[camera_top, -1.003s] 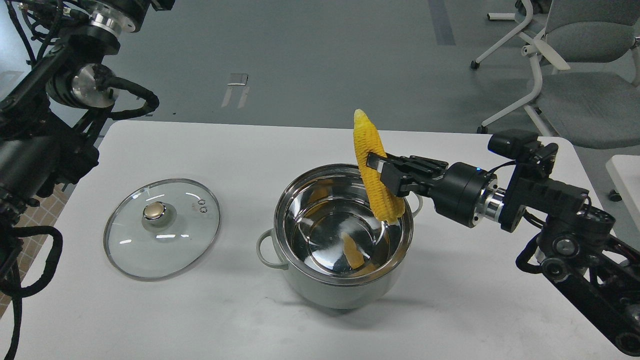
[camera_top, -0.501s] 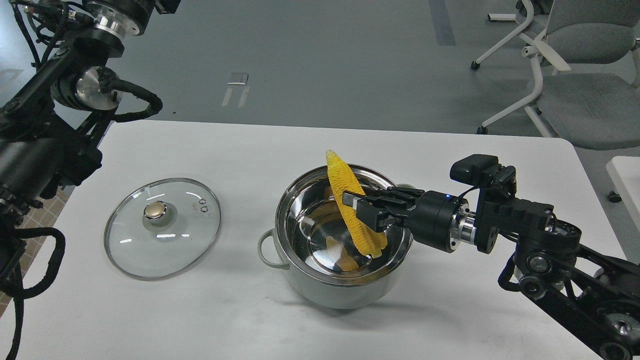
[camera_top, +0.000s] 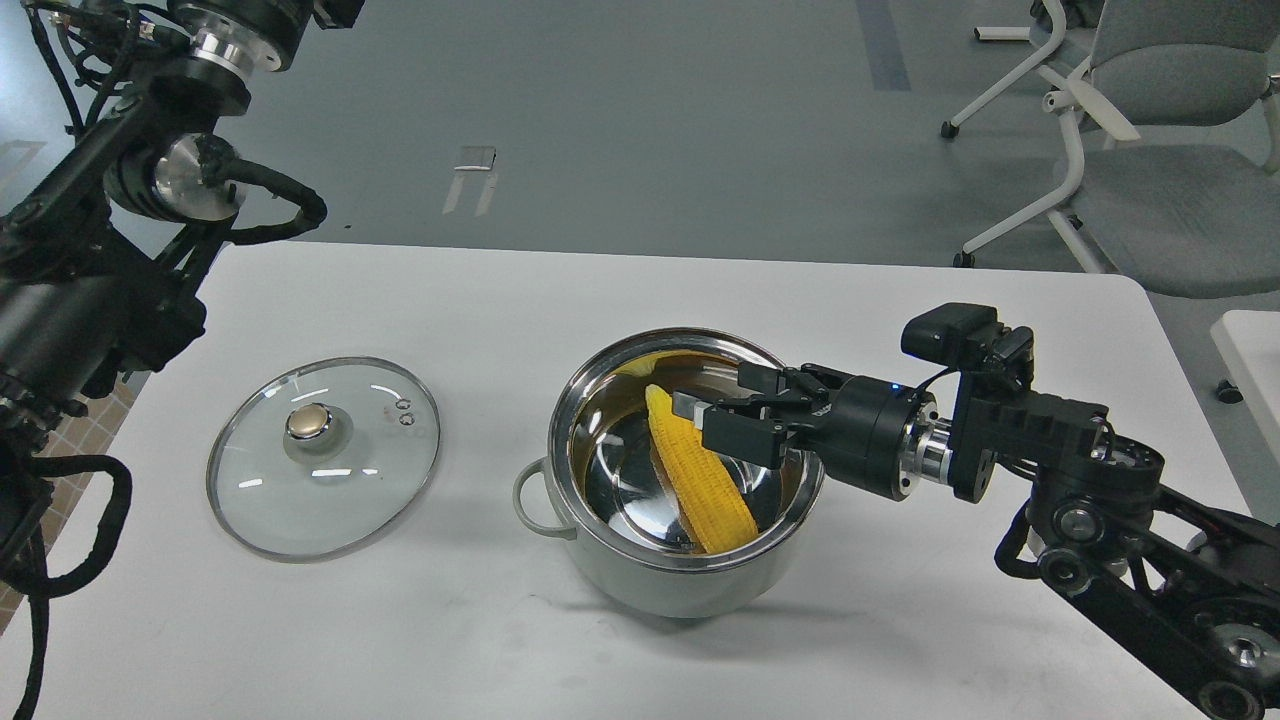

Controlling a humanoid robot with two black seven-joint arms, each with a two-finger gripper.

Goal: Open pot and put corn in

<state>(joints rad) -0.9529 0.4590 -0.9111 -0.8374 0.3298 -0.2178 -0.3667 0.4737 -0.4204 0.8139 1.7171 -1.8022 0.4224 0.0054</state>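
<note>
The pale grey-green pot (camera_top: pixel 655 588) stands open on the white table (camera_top: pixel 480 300), right of centre, with its shiny steel inside showing. The yellow corn (camera_top: pixel 697 480) lies inside it, leaning against the near right wall, tip pointing to the far left. My right gripper (camera_top: pixel 728 407) hovers over the pot's right rim just above the corn, jaws apart and holding nothing. My left arm rises along the left edge and its gripper is out of view.
The round glass lid (camera_top: pixel 345 480) with a gold knob (camera_top: pixel 308 422) lies flat on the table left of the pot. Office chairs (camera_top: pixel 1150 130) stand on the floor beyond the table's back right corner.
My right gripper lowered the corn from upright above the rim down into the pot, then opened. The corn now lies in the pot, free of the fingers.
</note>
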